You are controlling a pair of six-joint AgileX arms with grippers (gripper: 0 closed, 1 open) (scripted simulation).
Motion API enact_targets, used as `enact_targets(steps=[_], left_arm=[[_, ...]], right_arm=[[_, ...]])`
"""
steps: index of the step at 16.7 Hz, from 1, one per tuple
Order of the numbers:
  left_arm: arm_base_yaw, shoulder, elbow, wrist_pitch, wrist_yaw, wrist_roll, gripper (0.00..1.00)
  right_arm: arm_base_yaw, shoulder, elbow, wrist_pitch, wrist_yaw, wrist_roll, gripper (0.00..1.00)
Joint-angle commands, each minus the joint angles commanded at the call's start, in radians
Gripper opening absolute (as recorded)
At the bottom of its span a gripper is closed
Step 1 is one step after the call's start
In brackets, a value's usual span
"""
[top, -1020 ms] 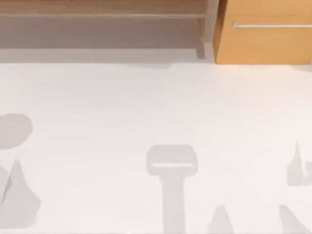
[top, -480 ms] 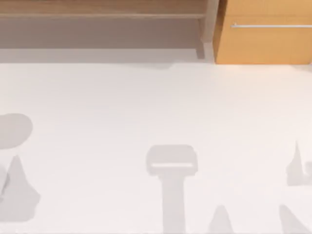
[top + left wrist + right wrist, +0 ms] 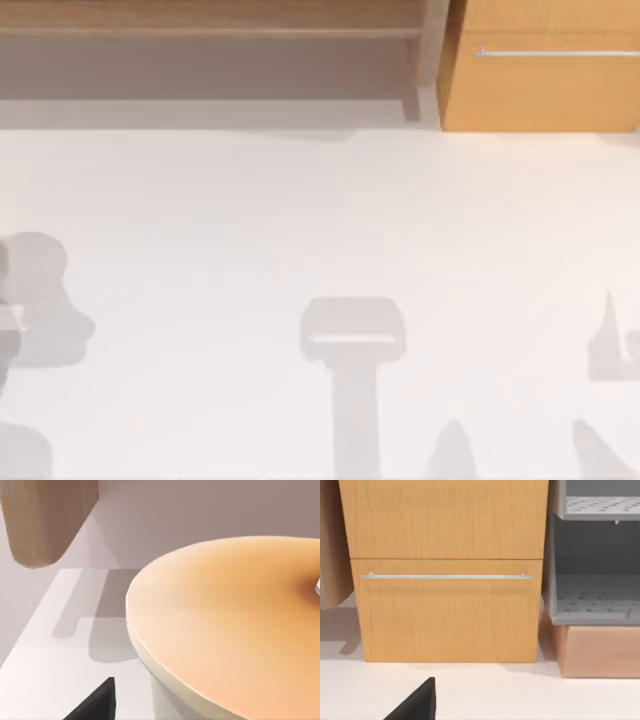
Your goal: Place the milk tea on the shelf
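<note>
The milk tea [image 3: 225, 625] is a pale cup with a flat orange-tan top. It looms very close in the left wrist view, tilted across the picture. A black piece of my left gripper [image 3: 95, 702] sits low beside it, over the white table. Beyond the cup hangs a rounded light wooden post [image 3: 45, 520]. In the top view the shelf [image 3: 200, 30] runs along the far edge as a long light-brown board, with a pale upright post [image 3: 432, 50] at its right end. A black piece of my right gripper [image 3: 415, 702] faces the cabinet.
An orange-wood cabinet [image 3: 545, 80] with a silver bar handle [image 3: 445, 576] stands at the far right. Beside it are a grey perforated rack [image 3: 595, 570] and a wooden box [image 3: 600, 650]. Grey arm shadows lie on the white table [image 3: 320, 220].
At the table's left edge the pointed shadow has moved up and merged with the round shadow. The right side is unchanged.
</note>
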State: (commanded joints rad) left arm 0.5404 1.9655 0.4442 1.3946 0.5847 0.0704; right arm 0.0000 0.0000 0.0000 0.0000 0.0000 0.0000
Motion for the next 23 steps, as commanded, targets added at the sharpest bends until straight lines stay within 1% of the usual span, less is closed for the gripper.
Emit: enact_targets(steps=[4, 17, 18, 23], left_arm=[[-0.002, 0.001, 0.002, 0.000, -0.002, 0.000, 1.00], [-0.002, 0.001, 0.002, 0.000, -0.002, 0.000, 0.02], [-0.002, 0.001, 0.002, 0.000, -0.002, 0.000, 0.00], [-0.002, 0.001, 0.002, 0.000, -0.002, 0.000, 0.00]], right_arm=[[0.000, 0.000, 0.000, 0.000, 0.000, 0.000, 1.00], [0.000, 0.000, 0.000, 0.000, 0.000, 0.000, 1.00], [0.000, 0.000, 0.000, 0.000, 0.000, 0.000, 1.00], [0.000, 0.000, 0.000, 0.000, 0.000, 0.000, 1.00]])
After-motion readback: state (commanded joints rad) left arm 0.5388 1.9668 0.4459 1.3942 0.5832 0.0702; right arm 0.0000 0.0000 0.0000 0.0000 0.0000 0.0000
